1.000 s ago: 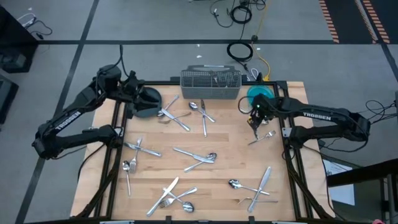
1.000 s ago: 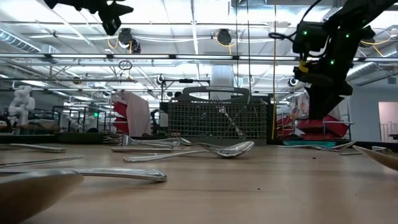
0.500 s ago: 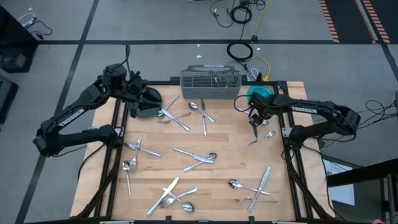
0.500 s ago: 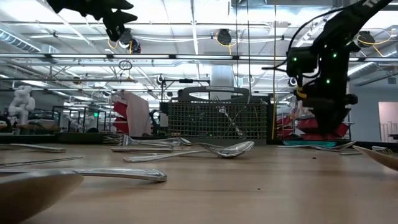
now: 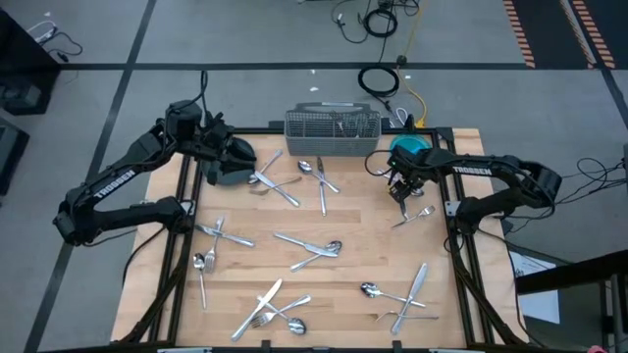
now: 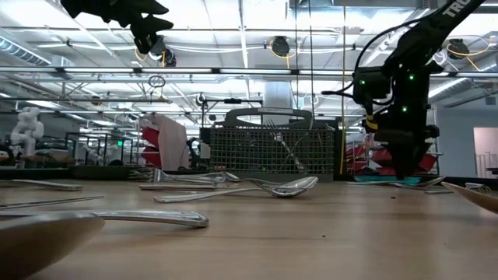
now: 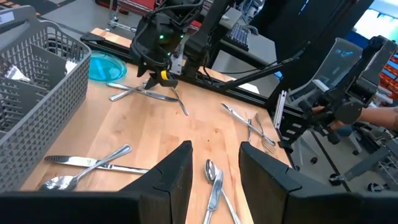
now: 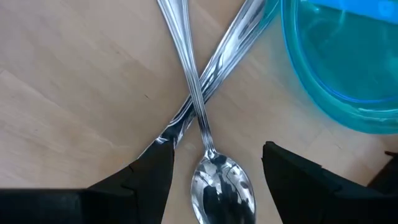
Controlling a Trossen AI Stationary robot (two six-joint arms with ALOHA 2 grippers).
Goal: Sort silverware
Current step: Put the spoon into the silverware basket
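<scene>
Silverware nearest the action is a shiny silver metal spoon [image 8: 214,180] crossed over a second slim silver piece [image 8: 217,74], probably a knife, on the pale wooden table [image 5: 363,265], centre right of the high view. The right gripper [image 8: 214,163] hangs just above with open fingers straddling the bowl; the handle runs away from it, beside the turquoise round plate [image 8: 339,68]. The left gripper [image 7: 211,163], part open and empty, waits upper left, well apart
</scene>
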